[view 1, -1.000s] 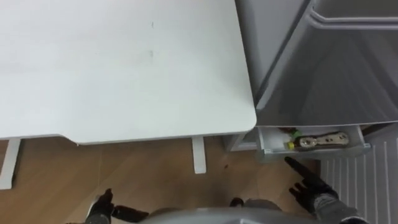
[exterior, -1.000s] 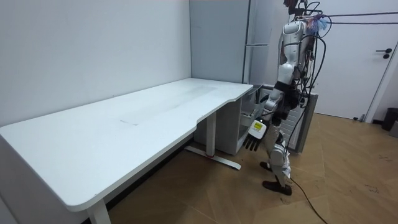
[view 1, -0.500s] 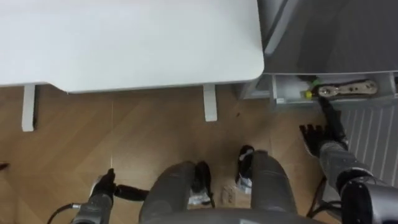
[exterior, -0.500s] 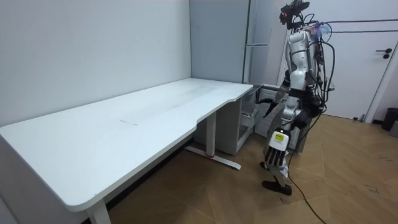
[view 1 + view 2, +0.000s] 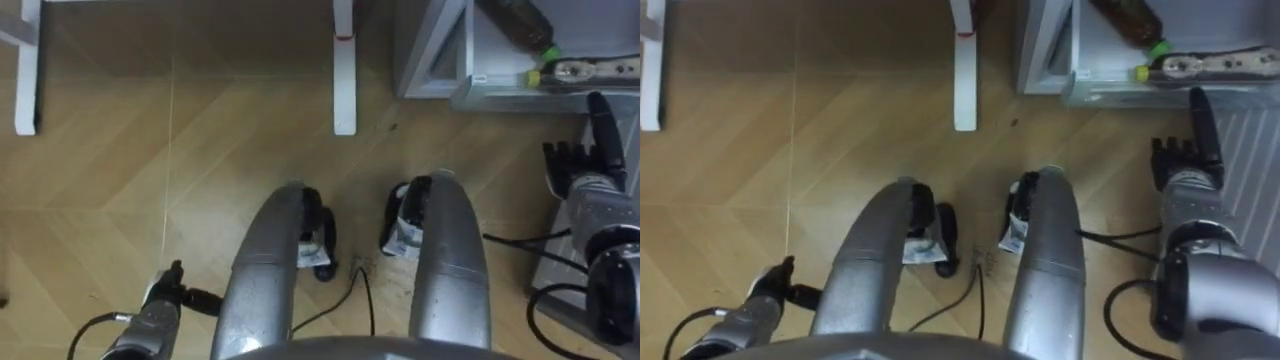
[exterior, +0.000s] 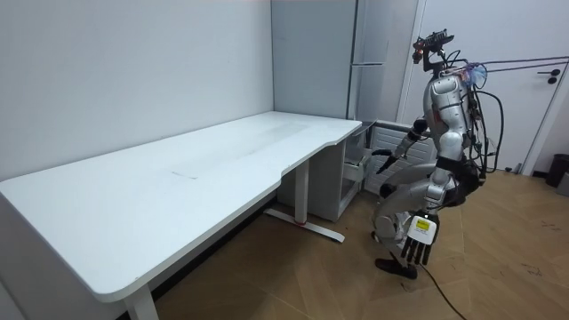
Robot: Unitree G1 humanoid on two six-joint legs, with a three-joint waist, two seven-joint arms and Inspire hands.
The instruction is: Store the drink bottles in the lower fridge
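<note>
You're looking at silver-grey rounded shells on thighs, shins and torso, with dark joints between. Left robot hand [image 5: 165,300]: black fingers, white tag with a yellow mark on its back. Right robot hand [image 5: 582,178]: black fingers, grey wrist. Black cables loop along the back, the side away from the table [image 6: 178,178]. Feet are dark with white patches, and there's a black camera unit on top.

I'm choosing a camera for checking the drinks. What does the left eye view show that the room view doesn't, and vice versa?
Left eye view: a green-capped bottle and a yellow-capped bottle in the open lower fridge, near the right hand. Room view: the white tabletop, the robot crouching. Both: the left hand hanging low over wooden floor.
</note>
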